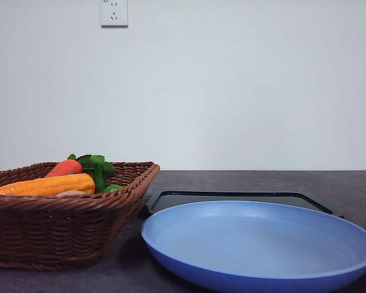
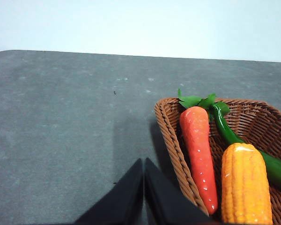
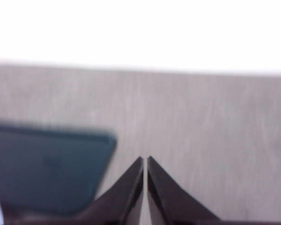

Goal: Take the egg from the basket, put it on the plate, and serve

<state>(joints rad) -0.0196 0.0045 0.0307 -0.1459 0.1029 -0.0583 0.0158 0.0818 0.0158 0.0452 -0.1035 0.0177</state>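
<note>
**Egg waits in the basket as both arms hold back**

On the left of the table, a wicker basket [image 1: 61, 232] carries a corn cob [image 1: 46, 185], a carrot [image 1: 64, 168] and a green vegetable [image 1: 100, 177]; a sliver of pinkish egg [image 1: 71, 193] peeks over the rim just in front of the corn, mostly hidden by the weave. The left gripper [image 2: 144, 161], its fingers pressed together and holding nothing, hangs over bare tabletop just outside the basket's wall, with the carrot and corn lying between it and where the egg rests. To the right, the light-blue plate [image 1: 262, 244] sits bare beside the basket, a black tray [image 1: 232, 198] behind it. Furthest right, the right gripper [image 3: 145, 161] is likewise clenched and empty, over the table beside the tray in a blurred view. By the look of it, the task stands at its opening step: nothing lifted yet. The next move calls for the left claw to open and reach in past the corn to the egg.
</note>
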